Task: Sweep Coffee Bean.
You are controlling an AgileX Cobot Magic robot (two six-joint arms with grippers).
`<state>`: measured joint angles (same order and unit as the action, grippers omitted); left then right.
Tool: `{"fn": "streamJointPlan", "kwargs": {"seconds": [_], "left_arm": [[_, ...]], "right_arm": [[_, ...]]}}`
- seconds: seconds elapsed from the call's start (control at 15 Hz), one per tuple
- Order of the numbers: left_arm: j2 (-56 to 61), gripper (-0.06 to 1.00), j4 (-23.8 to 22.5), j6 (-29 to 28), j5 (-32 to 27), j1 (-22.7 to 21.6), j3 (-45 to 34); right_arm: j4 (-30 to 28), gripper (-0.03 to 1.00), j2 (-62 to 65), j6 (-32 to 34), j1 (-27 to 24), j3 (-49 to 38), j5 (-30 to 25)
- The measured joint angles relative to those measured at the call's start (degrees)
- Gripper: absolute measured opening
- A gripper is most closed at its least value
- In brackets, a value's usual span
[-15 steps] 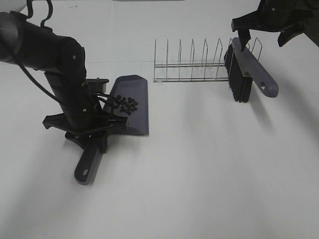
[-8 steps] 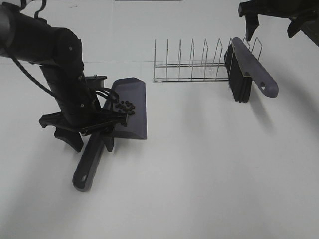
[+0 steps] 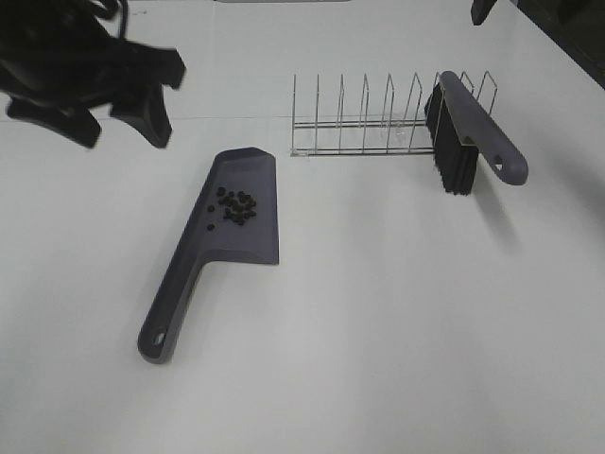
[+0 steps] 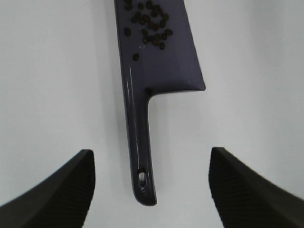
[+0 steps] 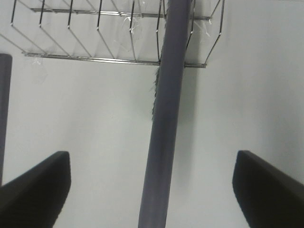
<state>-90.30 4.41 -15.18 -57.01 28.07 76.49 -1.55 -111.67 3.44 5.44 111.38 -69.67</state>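
The grey dustpan (image 3: 232,222) lies flat on the white table, with its handle toward the front left. The coffee beans (image 3: 234,205) sit in a small dark cluster on its pan; they also show in the left wrist view (image 4: 149,23). My left gripper (image 3: 112,121) is open and empty, raised above the table behind and left of the dustpan. In the left wrist view its fingers (image 4: 61,190) straddle the dustpan handle (image 4: 140,142) from above. My right gripper (image 5: 152,159) is open and empty above the grey brush (image 5: 166,118). The exterior high view shows only the gripper's edge at the top right.
The brush (image 3: 473,132) leans with its black bristles down at the right end of a wire rack (image 3: 364,128) at the back of the table. The rack also shows in the right wrist view (image 5: 95,38).
My left gripper has let go of the dustpan handle and risen up and back to the far left. The dustpan now lies free. My right gripper has moved up, nearly out of the exterior high view.
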Motion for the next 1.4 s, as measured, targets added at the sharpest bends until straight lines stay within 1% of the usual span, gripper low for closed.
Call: {"fn": "streamJointPlan", "kwargs": {"seconds": [0.13, 0.2, 0.27, 0.33, 0.47, 0.6, 0.73, 0.87, 0.93, 1.13, 1.33, 1.4], "left_arm": [[8.9, 0.62, -2.3, 0.7, -4.4, 0.0, 0.0], [12.5, 0.62, -3.3, 1.6, -7.6, 0.0, 0.0], [18.3, 0.62, -3.6, 2.9, -12.1, 0.0, -0.2], [19.8, 0.62, -3.6, 3.0, -12.1, 0.0, -0.6], [25.5, 0.62, -3.6, 3.4, -12.3, 0.0, -5.4], [32.0, 0.62, -3.6, 3.6, -12.8, 0.0, -13.9], [37.8, 0.62, -3.6, 5.6, -13.0, 0.0, -23.0], [44.5, 0.62, -3.6, 6.4, -13.0, 0.0, -30.3], [46.0, 0.62, -3.6, 6.5, -13.0, 0.0, -31.5], [56.9, 0.62, -3.5, 9.0, -12.1, 0.0, -37.8], [68.4, 0.62, -3.5, 10.4, -8.8, 0.0, -42.2], [74.3, 0.62, -3.4, 10.5, -5.6, 0.0, -45.8]], "right_arm": [[0.9, 0.79, 5.0, -1.3, 0.0, -7.2, 0.0], [0.9, 0.79, 8.2, -1.9, 0.0, -12.0, 0.0], [0.9, 0.79, 13.0, -2.6, 0.0, -19.2, 0.0], [1.0, 0.79, 16.6, -2.8, 0.0, -24.3, -0.1], [1.5, 0.79, 23.3, -2.9, 0.0, -33.3, -0.1], [2.6, 0.79, 30.8, -2.9, 0.0, -42.6, -0.1], [4.1, 0.79, 38.8, -2.9, 0.0, -51.3, -0.1], [5.5, 0.79, 46.9, -2.9, 0.0, -58.8, -0.2], [5.7, 0.79, 49.1, -2.9, 0.0, -60.6, -0.2], [5.8, 0.79, 62.2, -3.4, 0.0, -68.4, 2.1], [5.7, 0.79, 76.7, -7.7, 0.0, -74.5, 5.2], [6.5, 0.79, 86.9, -10.8, 0.0, -78.0, 6.2]]}}
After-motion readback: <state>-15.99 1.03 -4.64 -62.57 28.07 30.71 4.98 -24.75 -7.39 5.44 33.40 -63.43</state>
